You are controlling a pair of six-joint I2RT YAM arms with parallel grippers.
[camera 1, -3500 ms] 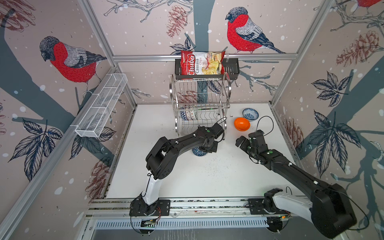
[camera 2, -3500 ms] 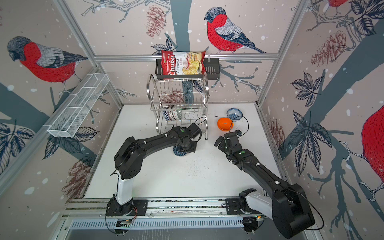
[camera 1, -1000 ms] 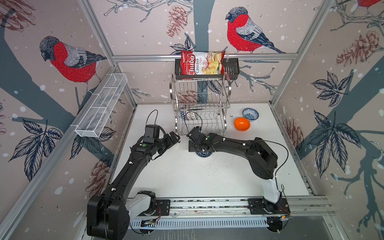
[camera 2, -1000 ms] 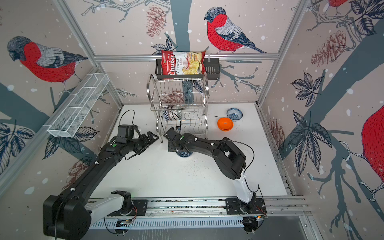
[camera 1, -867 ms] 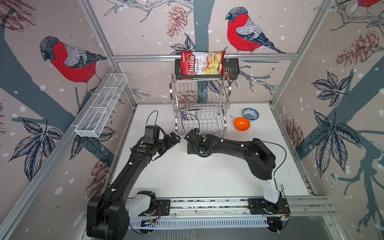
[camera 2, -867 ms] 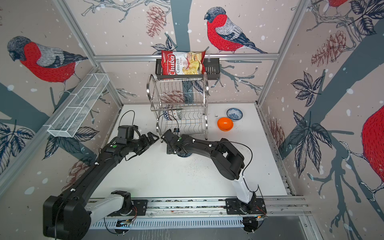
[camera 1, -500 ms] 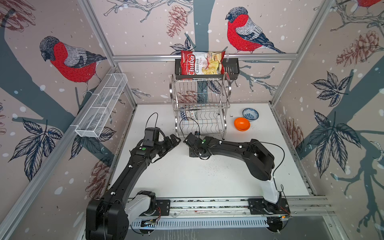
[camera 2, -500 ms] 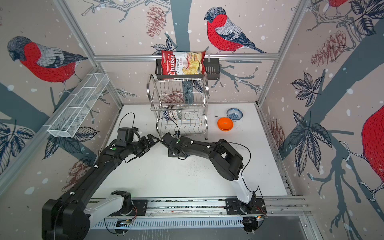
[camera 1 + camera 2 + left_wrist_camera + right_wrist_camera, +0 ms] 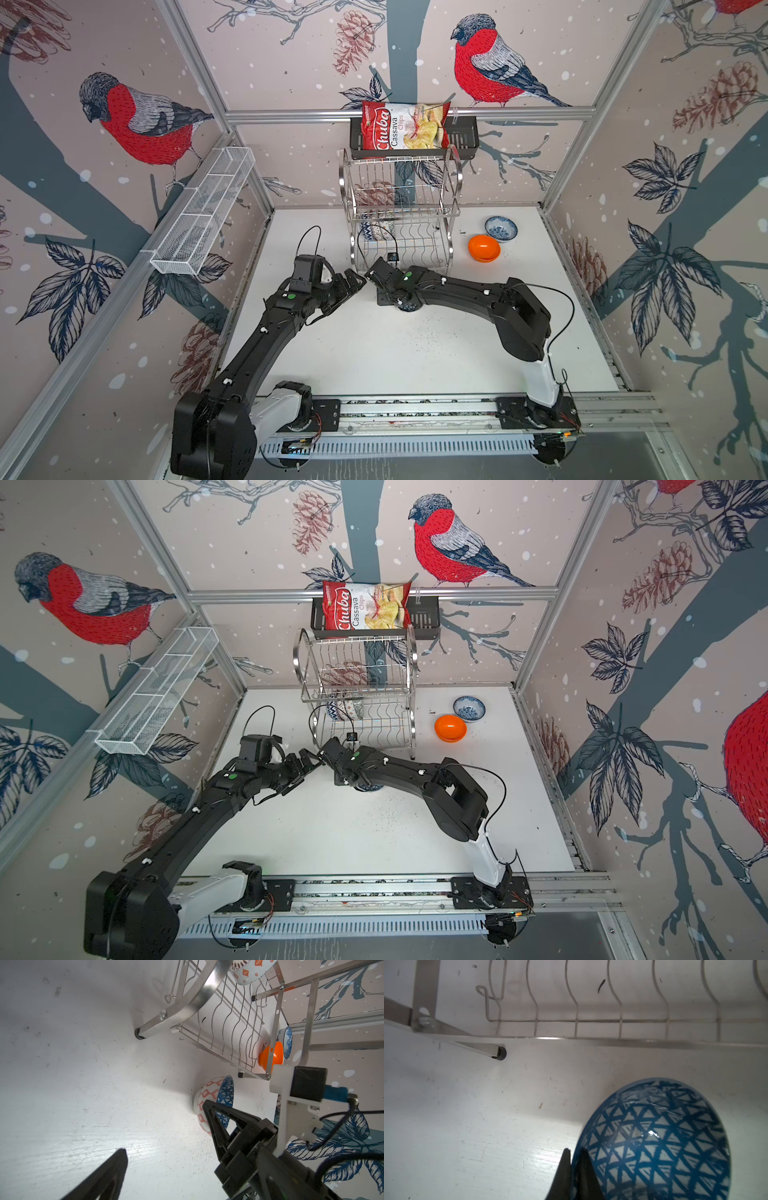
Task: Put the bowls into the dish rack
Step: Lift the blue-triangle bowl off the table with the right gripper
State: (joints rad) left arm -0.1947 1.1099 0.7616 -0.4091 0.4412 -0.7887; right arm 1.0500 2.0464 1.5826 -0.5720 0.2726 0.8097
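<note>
A bowl [image 9: 654,1142], blue geometric inside and orange-white outside [image 9: 207,1095], rests on the white table in front of the dish rack [image 9: 401,208]. My right gripper [image 9: 574,1152] is shut on its near rim, one finger inside and one outside. In both top views the arm hides most of this bowl [image 9: 409,306] [image 9: 370,787]. My left gripper [image 9: 353,282] hovers open and empty just left of the right gripper [image 9: 390,293]. Patterned bowls [image 9: 376,230] stand in the rack's lower tier. A plain orange bowl [image 9: 483,248] and a white-blue bowl [image 9: 500,228] lie right of the rack.
A black basket [image 9: 461,137] holding a chips bag [image 9: 403,124] hangs on the back wall above the rack. A long white mesh basket [image 9: 203,212] is fixed to the left wall. The rack's front feet [image 9: 500,1054] stand close to the gripped bowl.
My right gripper has closed on the blue bowl's rim after shifting slightly left. The left gripper has edged a little nearer to it and is now open.
</note>
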